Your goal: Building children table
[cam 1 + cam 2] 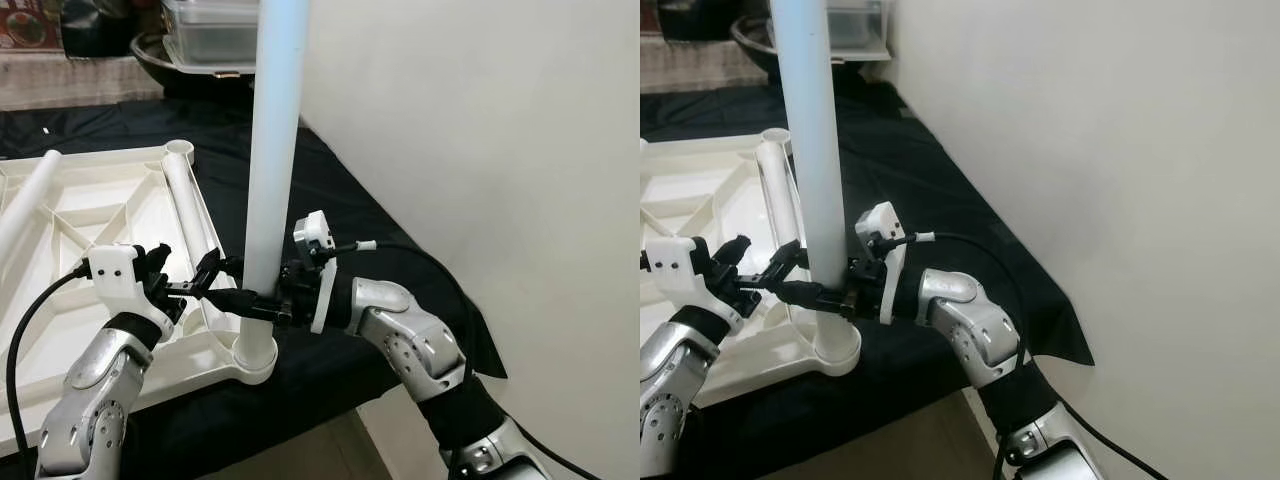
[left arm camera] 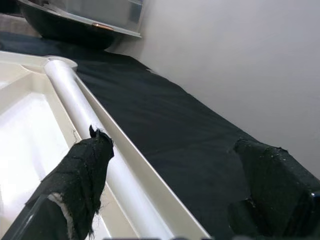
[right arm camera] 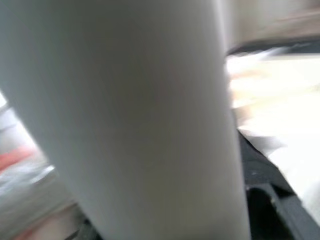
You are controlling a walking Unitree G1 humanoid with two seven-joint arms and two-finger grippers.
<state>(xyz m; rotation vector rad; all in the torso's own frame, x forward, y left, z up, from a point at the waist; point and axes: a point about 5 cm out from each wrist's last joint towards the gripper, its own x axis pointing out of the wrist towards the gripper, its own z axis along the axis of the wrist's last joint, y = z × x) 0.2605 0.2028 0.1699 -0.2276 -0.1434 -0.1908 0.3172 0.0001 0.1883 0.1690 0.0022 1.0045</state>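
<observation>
— Two tools at the near corner; what are they doing?
— My right tool (image 1: 262,304) pinches the upright white leg (image 1: 270,170) just above its corner socket (image 1: 255,357). My left tool (image 1: 200,285) sits spread beside it, over the upturned tabletop (image 1: 90,220) on the black-draped surface (image 1: 330,200).
</observation>
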